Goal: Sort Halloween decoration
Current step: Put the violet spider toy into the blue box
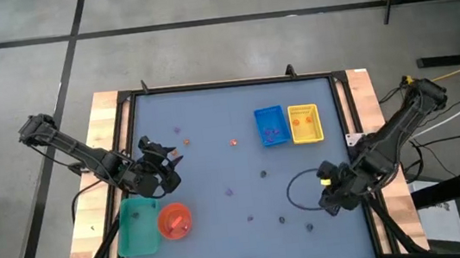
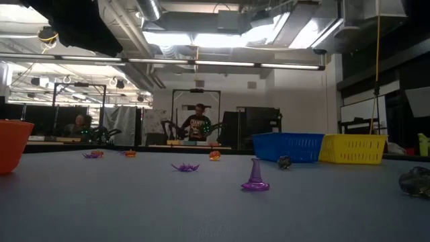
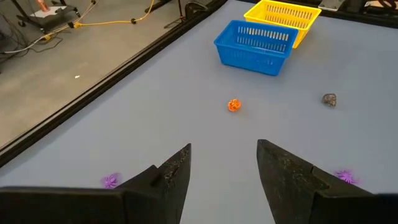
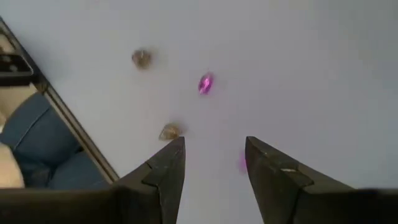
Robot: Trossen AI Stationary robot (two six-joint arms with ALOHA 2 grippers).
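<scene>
Both grippers hang spread and empty; a purple piece [image 4: 206, 83] lies just ahead of the right gripper [image 4: 214, 163], lower right of the table; the left gripper [image 3: 222, 163] waits mid-left.

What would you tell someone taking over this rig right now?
Left hand: open, empty, near the green tray and orange bowl.
Right hand: open, empty, low over the mat's right front area.
Done: a few pieces lie in the blue tray and yellow tray.
Left: loose pieces on the mat, including an orange piece, a grey piece and a purple piece.
</scene>
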